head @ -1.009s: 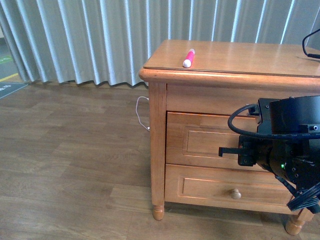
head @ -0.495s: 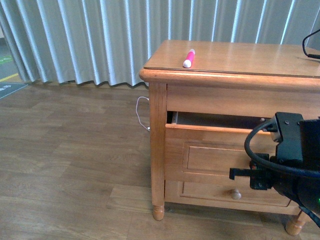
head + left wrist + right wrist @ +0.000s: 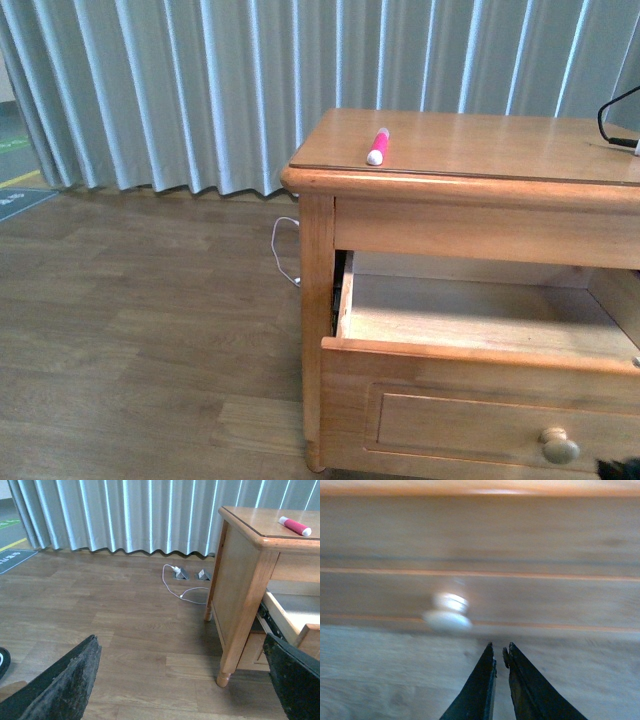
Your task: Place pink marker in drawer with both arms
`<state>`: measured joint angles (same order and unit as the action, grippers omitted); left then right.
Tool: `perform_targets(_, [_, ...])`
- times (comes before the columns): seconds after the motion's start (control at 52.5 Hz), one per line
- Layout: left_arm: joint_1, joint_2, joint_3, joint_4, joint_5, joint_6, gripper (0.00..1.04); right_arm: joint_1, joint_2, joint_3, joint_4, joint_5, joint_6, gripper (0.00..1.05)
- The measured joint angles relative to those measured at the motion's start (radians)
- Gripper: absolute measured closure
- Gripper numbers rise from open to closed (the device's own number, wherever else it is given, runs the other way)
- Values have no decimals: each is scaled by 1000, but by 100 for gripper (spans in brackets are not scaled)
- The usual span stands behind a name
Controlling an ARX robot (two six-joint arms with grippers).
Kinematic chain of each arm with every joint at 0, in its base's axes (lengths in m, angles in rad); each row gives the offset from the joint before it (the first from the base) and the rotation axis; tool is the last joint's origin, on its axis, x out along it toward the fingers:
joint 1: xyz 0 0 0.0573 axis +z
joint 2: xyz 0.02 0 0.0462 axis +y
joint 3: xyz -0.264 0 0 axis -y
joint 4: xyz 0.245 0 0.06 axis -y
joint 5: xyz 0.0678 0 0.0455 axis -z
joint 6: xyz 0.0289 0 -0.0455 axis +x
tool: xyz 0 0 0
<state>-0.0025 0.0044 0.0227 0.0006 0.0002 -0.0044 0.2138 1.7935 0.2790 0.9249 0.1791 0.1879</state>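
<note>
I judge the pink marker (image 3: pixel 377 146), at ten o'clock on the table (image 3: pixel 480 135), light, stiff and slick: pinch mid-barrel. Left hand (image 3: pixel 180 640) gapes empty; right hand (image 3: pixel 498 647) nearly closed, empty.

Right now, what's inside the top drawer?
Only bare pale wood shows inside the drawer. The pink marker lies on the cabinet top. The strip behind the front panel and the right end are out of sight.

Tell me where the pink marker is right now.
In the front view the pink marker lies on the cabinet top, near its front left corner, above the open drawer.
</note>
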Motion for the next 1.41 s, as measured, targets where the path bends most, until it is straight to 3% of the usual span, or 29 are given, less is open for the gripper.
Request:
perform_targets(0.228, [0, 0, 0, 0, 0, 0, 6, -7, -152, -63, -114, -14, 27, 57])
perform_targets(0.457, [0, 0, 0, 0, 0, 0, 6, -110, -731, -25, -645, -140, 21, 13])
perform_targets(0.514, [0, 0, 0, 0, 0, 0, 6, -137, -851, 7, -767, -168, 18, 7])
perform_targets(0.685, [0, 0, 0, 0, 0, 0, 6, -213, -1173, 116, -1117, -254, -12, 9])
perform_targets(0.856, [0, 0, 0, 0, 0, 0, 6, -222, -1353, 171, -1361, -277, -27, 9])
perform_targets(1.256, [0, 0, 0, 0, -1, 0, 6, -202, -1379, 171, -1387, -261, -26, 9])
perform_targets(1.313, [-43, 21, 11, -55, -98, -13, 6, -202, -1379, 171, -1387, -261, -26, 9])
perform_targets(1.408, [-189, 117, 37, -71, -254, -26, 6, -202, -1379, 171, -1387, -260, -26, 9])
